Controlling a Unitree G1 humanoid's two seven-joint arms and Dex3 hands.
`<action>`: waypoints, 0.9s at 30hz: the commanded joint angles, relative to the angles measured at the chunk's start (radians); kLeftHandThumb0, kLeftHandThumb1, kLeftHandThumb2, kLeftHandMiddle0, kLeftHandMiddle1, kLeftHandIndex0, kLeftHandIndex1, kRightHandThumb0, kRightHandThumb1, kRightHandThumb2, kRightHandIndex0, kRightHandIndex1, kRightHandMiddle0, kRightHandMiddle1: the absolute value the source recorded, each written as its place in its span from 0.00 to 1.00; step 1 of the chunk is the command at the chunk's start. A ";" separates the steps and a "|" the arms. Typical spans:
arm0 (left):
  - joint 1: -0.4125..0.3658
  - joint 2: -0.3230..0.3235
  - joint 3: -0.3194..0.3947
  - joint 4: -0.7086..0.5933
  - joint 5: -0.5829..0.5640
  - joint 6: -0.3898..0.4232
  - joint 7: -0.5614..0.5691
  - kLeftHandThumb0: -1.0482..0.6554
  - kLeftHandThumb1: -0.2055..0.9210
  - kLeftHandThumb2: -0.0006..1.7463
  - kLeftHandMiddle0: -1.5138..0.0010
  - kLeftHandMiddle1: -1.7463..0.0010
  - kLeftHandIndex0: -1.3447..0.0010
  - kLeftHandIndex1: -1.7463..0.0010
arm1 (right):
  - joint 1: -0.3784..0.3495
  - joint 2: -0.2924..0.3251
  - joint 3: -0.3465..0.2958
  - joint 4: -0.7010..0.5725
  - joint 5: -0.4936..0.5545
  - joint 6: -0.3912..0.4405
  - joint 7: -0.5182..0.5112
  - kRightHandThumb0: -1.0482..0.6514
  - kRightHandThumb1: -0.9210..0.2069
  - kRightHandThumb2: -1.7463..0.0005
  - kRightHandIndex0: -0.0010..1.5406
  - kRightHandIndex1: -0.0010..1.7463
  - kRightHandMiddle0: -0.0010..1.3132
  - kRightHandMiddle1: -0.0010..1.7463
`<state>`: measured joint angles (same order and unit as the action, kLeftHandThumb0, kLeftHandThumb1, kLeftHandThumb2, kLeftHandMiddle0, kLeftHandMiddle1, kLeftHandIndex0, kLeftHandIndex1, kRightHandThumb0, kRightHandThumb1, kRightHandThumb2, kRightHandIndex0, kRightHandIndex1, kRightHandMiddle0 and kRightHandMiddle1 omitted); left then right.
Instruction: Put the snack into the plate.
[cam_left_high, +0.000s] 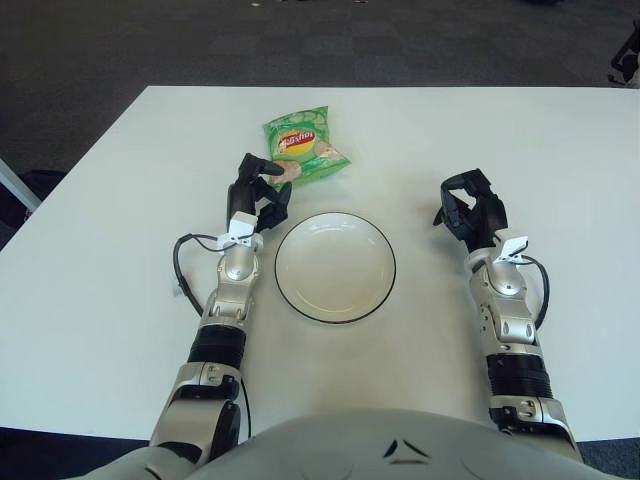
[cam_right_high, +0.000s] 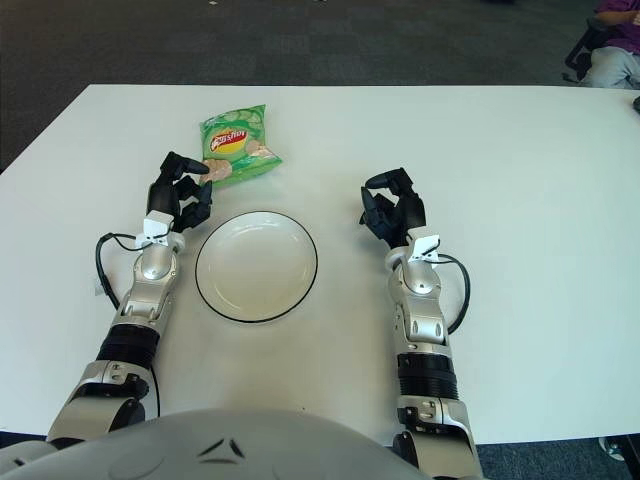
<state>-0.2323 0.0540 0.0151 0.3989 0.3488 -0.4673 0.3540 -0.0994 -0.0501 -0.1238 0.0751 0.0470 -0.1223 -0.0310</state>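
A green snack bag (cam_left_high: 303, 146) lies flat on the white table, beyond the plate and a little to its left. The white plate with a dark rim (cam_left_high: 335, 266) sits at the table's middle and holds nothing. My left hand (cam_left_high: 258, 190) is just left of the plate, its fingers nearly closed, the fingertips (cam_left_high: 272, 169) at the bag's near edge, holding nothing. My right hand (cam_left_high: 468, 205) hovers to the right of the plate with fingers relaxed and holds nothing.
The white table (cam_left_high: 120, 250) ends at the far edge, with dark carpet beyond. A black cable (cam_left_high: 181, 262) loops beside my left forearm. A seated person shows at the far right corner (cam_right_high: 610, 50).
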 joint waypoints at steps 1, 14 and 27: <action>-0.028 0.045 -0.031 0.045 0.136 -0.044 0.135 0.40 0.91 0.29 0.45 0.04 0.69 0.10 | -0.001 -0.006 -0.001 0.009 -0.003 -0.010 0.003 0.41 0.02 0.77 0.54 1.00 0.28 0.91; -0.045 0.108 -0.134 0.048 0.378 0.054 0.373 0.40 1.00 0.17 0.57 0.29 0.67 0.15 | -0.003 -0.007 0.003 0.010 -0.009 -0.008 0.002 0.41 0.01 0.78 0.53 1.00 0.28 0.91; -0.072 0.185 -0.193 0.068 0.396 -0.025 0.393 0.39 1.00 0.16 0.76 0.59 0.76 0.26 | -0.008 -0.009 0.008 0.023 -0.015 -0.014 0.001 0.41 0.00 0.79 0.52 1.00 0.28 0.91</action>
<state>-0.2755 0.2068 -0.1649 0.4550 0.7239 -0.4715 0.7238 -0.0997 -0.0513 -0.1165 0.0861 0.0440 -0.1225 -0.0303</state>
